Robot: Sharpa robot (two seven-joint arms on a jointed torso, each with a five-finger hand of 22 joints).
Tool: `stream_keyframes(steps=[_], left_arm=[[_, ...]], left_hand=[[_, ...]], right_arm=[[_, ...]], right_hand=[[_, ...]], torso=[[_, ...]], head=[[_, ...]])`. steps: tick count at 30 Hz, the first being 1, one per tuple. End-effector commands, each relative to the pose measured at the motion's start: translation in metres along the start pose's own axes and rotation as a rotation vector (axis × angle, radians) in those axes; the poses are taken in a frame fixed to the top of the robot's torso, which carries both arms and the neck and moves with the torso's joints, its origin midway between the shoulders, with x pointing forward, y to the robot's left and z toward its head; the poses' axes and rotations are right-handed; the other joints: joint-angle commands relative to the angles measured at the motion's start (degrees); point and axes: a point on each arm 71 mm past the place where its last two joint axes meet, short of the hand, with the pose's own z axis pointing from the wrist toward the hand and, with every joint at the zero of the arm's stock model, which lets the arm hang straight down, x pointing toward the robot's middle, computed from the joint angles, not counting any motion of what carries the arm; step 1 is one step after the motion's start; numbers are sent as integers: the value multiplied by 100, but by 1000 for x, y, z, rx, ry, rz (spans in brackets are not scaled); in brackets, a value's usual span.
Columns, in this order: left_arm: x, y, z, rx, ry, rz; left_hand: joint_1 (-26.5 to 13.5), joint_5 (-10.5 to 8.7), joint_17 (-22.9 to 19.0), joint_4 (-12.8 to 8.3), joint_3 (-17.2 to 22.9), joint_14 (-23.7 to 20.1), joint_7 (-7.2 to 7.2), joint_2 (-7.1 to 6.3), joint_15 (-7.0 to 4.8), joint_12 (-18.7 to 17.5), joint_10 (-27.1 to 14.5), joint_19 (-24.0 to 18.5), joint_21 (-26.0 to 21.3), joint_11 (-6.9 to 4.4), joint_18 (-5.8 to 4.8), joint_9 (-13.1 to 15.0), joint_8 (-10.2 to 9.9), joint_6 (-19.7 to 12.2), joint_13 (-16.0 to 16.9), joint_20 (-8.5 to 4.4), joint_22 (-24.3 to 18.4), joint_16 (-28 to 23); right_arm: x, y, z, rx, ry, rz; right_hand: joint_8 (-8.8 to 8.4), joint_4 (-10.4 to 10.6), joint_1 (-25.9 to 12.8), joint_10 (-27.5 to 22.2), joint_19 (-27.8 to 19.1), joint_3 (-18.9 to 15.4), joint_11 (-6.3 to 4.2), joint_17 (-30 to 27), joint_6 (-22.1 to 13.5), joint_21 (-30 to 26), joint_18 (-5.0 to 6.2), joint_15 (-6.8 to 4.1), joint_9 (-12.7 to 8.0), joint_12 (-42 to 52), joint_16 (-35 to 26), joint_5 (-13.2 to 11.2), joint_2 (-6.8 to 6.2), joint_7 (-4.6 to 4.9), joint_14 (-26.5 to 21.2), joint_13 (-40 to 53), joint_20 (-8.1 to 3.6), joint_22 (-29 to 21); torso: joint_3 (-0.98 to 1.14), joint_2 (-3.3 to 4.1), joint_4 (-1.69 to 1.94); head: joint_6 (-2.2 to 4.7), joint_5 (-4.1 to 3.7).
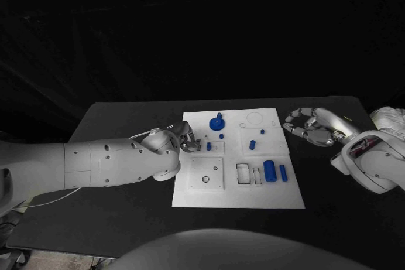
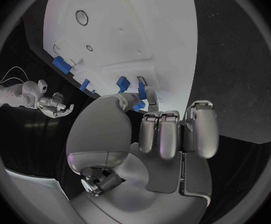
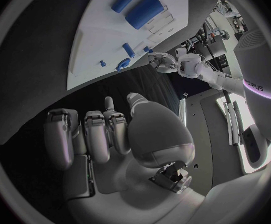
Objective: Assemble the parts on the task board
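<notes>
Left hand (image 1: pixel 187 142) at the left edge of the task board (image 1: pixel 202 197), fingers curled in toward the palm. In the left wrist view the fingertips (image 2: pixel 152 95) sit close against a small blue part (image 2: pixel 140 90) on the board; whether they pinch it, cannot tell.

Right hand (image 1: pixel 308 127) off the board's right edge, over the black table (image 1: pixel 118 123), fingers curled in, nothing in them.

Task board: white plate, mid-table, with shallow recesses and holes. Far left area: round blue gear-like part (image 1: pixel 217 124). Centre: small blue pegs (image 1: pixel 252 144) standing apart. Near right: large blue cylinder (image 1: pixel 269 170) lying flat just beside a slimmer blue bar (image 1: pixel 284 173); two pale rectangular slots (image 1: pixel 243 173) to their left. Near left: square plate section (image 1: pixel 206 174) with two small holes.
</notes>
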Motion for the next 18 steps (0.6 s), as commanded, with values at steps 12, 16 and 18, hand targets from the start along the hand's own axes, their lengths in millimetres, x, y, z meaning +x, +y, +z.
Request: stream_keyframes(steps=[12,16,18], left_arm=[[3,0,1,-10,24,10],[4,-1,1,-8,26,10],[4,-1,1,-7,28,10]], left_hand=[[-172,-186,1509,38,-56,604,-5,21,-41,-20,596,145,0,-17,-70,-35,27,16,1509,-24,1244,14],[-202,-210,1509,39,-69,604,-2,27,-39,-20,596,145,-2,-15,-70,-45,24,14,1509,-23,1244,14],[-223,-225,1509,40,-79,604,-1,29,-38,-20,596,146,0,-13,-70,-52,23,15,1509,-23,1244,14]], right_arm=[[1,1,0,-11,5,-5],[1,1,0,-12,3,-6],[1,1,0,-12,3,-6]], right_hand=[[21,-31,72,595,45,-5,44,1509,-31,-16,110,49,10,22,20,20,1,2,608,1509,53,1254],[21,-31,72,595,45,-5,44,1509,-31,-16,110,49,10,22,20,20,1,2,608,1509,53,1254],[21,-31,72,595,44,-5,44,1509,-31,-16,110,49,10,22,20,20,1,2,608,1509,53,1254]], torso=[[1,-1,-3],[1,0,-1],[2,2,-1]], head=[[0,14],[0,11],[0,12]])
